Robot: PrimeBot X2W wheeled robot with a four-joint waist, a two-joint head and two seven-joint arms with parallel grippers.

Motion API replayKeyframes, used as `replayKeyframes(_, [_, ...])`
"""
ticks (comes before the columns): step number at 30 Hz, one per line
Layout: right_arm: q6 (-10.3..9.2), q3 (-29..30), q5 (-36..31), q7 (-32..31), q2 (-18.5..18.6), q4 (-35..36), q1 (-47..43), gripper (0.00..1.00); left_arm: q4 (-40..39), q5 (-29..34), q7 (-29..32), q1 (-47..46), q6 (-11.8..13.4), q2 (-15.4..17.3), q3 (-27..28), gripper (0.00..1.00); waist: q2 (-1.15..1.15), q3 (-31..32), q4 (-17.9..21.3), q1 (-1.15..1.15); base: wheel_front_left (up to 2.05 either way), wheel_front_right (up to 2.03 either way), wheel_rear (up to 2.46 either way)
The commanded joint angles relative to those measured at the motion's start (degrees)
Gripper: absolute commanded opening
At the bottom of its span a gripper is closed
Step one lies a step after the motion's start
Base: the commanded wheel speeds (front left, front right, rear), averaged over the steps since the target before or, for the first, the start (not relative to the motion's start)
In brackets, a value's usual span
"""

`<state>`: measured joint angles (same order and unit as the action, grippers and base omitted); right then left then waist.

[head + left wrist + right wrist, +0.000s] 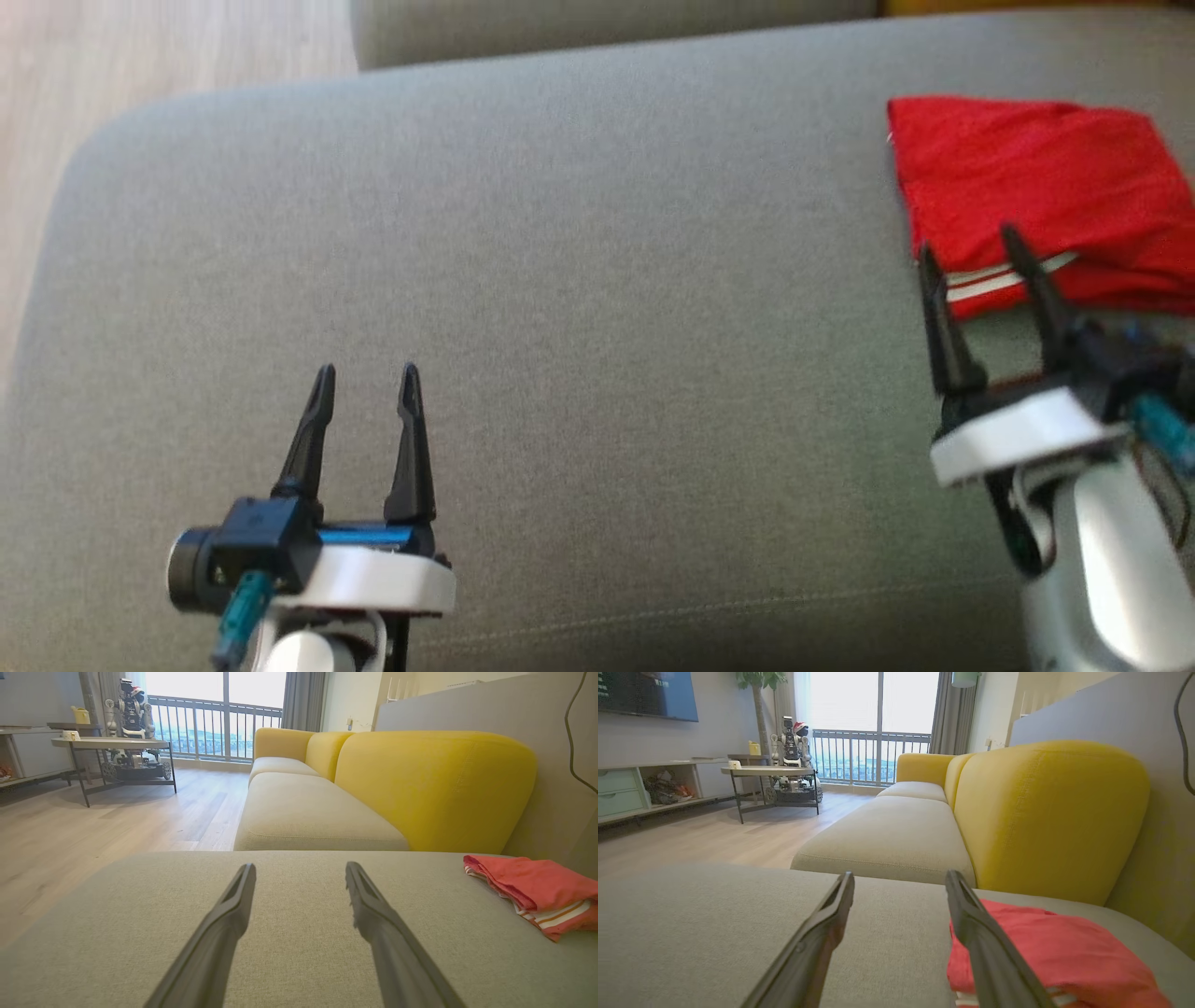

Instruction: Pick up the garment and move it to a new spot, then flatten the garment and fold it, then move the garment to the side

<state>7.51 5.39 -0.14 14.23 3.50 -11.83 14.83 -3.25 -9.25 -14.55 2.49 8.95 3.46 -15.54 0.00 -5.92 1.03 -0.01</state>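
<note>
The garment (1046, 191) is red with white stripes at one hem. It lies folded in a compact rectangle at the far right of the grey cushion (579, 280). My right gripper (971, 245) stands open at the garment's near left corner, its fingertips over the striped hem, holding nothing. In the right wrist view the garment (1059, 956) lies just behind and to the right of the right finger (990, 952). My left gripper (367, 381) is open and empty over bare cushion at the lower left. The left wrist view shows the garment (537, 891) far off to the right.
A yellow sofa (420, 784) with pale seat cushions (308, 812) adjoins the grey cushion's far side. Wood floor (140, 56) lies beyond the cushion's left edge. A low table (770, 772) with another robot (791, 742) behind it stands by the window.
</note>
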Motion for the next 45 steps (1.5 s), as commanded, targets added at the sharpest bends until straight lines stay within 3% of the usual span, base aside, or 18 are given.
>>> replayKeyframes(1, [-0.02, -1.6, 1.0, 0.6, -0.4, 2.6, 0.0, 1.00, -2.0, 0.1, -0.4, -0.9, 0.3, -0.2, 2.1, 1.00, 0.00, 1.9, 0.2, 0.01, 0.00, 0.00, 0.00])
replayKeyframes(14, [-0.02, -4.8, 6.3, 0.8, -0.6, 11.4, -12.9, 1.00, -2.4, 3.4, -0.4, 3.3, -0.7, -0.3, 3.3, 1.00, 0.00, 6.9, -0.6, 0.01, 0.00, 0.00, 0.00])
replayKeyframes(32, [-0.02, -4.3, 7.7, 0.8, -0.6, 12.0, -15.8, 1.00, -2.0, 4.2, -0.4, 5.0, -1.3, -0.4, 4.4, 1.00, 0.00, 7.6, -0.9, 0.01, 0.00, 0.00, 0.00])
replayKeyframes(33, [0.00, -3.2, 7.3, 0.2, -0.6, 10.0, -17.1, 0.00, -0.2, 3.7, 0.0, 6.9, -0.9, -0.1, 2.1, 0.00, 0.00, 7.6, -0.9, 0.01, 0.00, 0.00, 0.00])
replayKeyframes(45, [0.00, -3.6, 13.6, -1.0, -0.3, 6.7, -17.3, 0.00, 2.9, -2.9, 1.3, 6.7, -1.7, 0.3, 2.5, 0.00, 0.00, 7.5, -0.9, 0.01, 0.00, 0.00, 0.00])
